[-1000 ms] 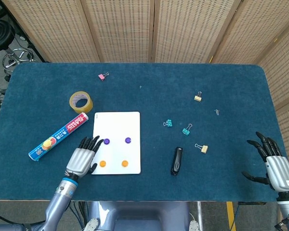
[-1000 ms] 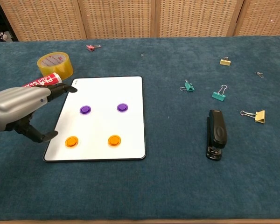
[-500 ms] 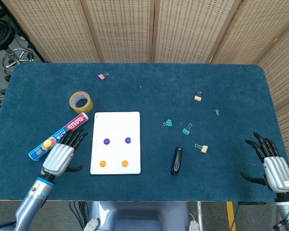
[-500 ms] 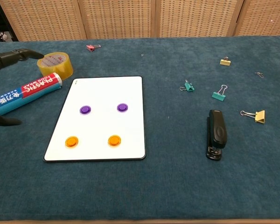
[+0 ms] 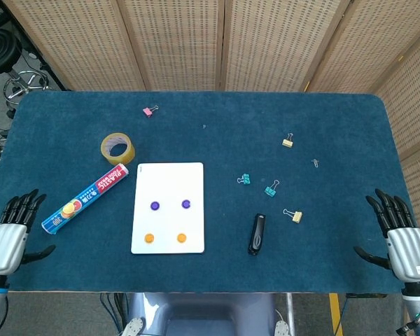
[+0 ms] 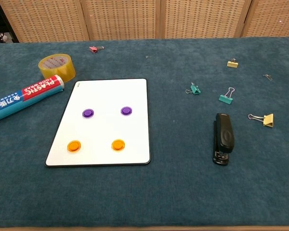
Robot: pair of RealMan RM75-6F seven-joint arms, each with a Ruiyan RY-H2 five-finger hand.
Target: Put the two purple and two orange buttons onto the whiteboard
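Left hand point(image 5: 5, 234): hovering at the table's near-left corner, fingers spread, holding nothing.
Right hand point(image 5: 400, 234): hovering at the near-right corner, fingers apart, gripping nothing.
Whiteboard point(image 6: 111, 96): lying flat, left of centre.
Purple buttons point(image 6: 88, 113): sitting on the board's middle.
Orange buttons point(image 6: 74, 146): sitting nearer its front edge.
Stapler point(image 6: 223, 137): lying right of the board.

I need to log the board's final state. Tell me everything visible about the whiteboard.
The whiteboard is a white rectangle with rounded corners and a thin dark edge, lying flat on the blue table. On it sit two purple buttons farther from the robot and two orange buttons nearer. Neither hand touches it.
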